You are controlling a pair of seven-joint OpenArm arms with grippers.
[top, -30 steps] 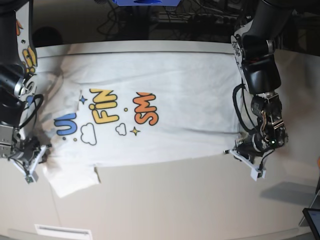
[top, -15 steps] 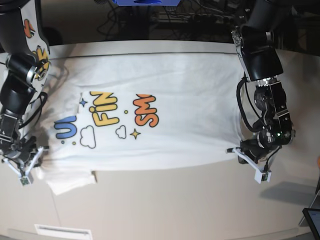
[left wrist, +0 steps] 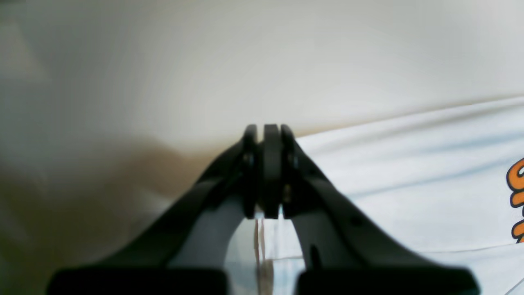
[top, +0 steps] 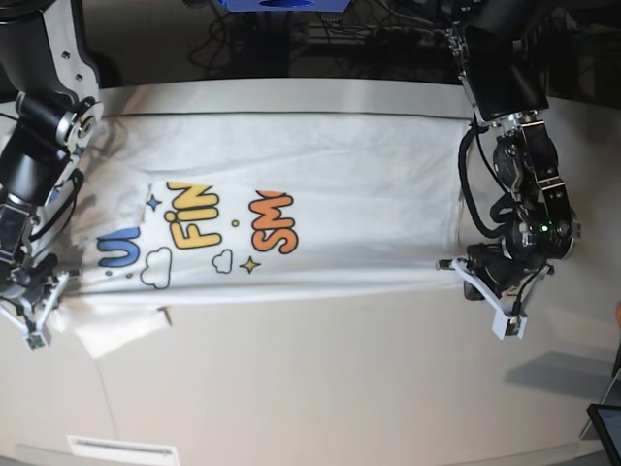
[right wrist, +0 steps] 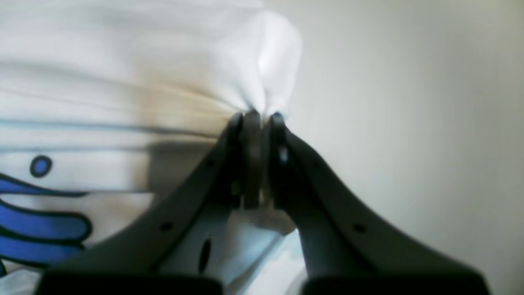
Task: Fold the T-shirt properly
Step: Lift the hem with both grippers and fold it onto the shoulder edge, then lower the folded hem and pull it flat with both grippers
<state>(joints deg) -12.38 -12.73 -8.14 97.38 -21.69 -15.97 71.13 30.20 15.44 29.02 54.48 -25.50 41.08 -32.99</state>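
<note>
Both end effectors clamped on shirt [top: 320,184], partly folded, near edge lifted off worktop [top: 340,388].
Left end effector [top: 468,275] pinches hem corner; right end effector [top: 53,287] pinches bunched cloth at the shirt's opposite end, print facing up.

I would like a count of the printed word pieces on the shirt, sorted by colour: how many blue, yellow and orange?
On the T-shirt:
Blue letters: 1
Yellow letters: 1
Orange letters: 1
Total: 3 word pieces, each partly hidden by the fold.
</note>
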